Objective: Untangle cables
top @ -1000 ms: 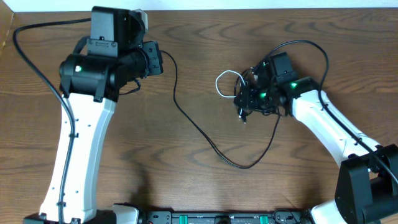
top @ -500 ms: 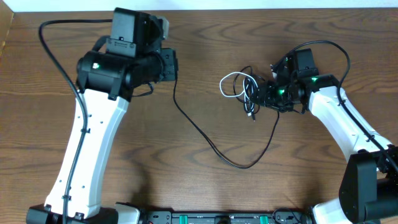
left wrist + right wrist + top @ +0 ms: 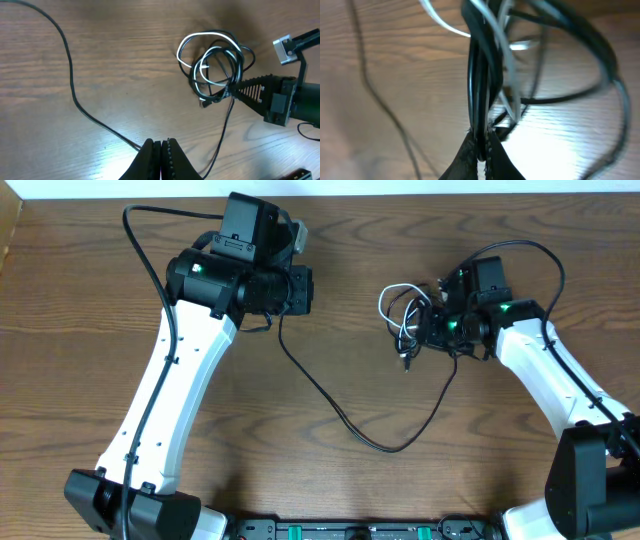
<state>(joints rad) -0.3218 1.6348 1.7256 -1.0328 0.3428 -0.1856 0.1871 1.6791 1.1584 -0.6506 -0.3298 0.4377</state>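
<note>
A tangle of thin black cables (image 3: 408, 320) with one white cable (image 3: 388, 298) hangs from my right gripper (image 3: 432, 330), which is shut on a bundle of black strands (image 3: 479, 95). The white cable (image 3: 495, 35) loops through the bundle. A long black cable (image 3: 330, 405) trails from the tangle in a wide curve across the table to below my left gripper (image 3: 303, 290). In the left wrist view my left gripper (image 3: 161, 146) is shut with nothing seen between its jaws. The long cable (image 3: 75, 97) passes behind its fingertips, and the tangle (image 3: 217, 70) lies ahead.
The wooden table (image 3: 250, 460) has a pale wall edge along the back (image 3: 400, 188). The left arm's own thick black wire (image 3: 150, 250) arcs beside it. The right arm (image 3: 545, 375) stretches in from the right front.
My left gripper has swung to the right, toward the tangle. My right gripper carried the tangle a little to the right, and the white loop shifted with it.
</note>
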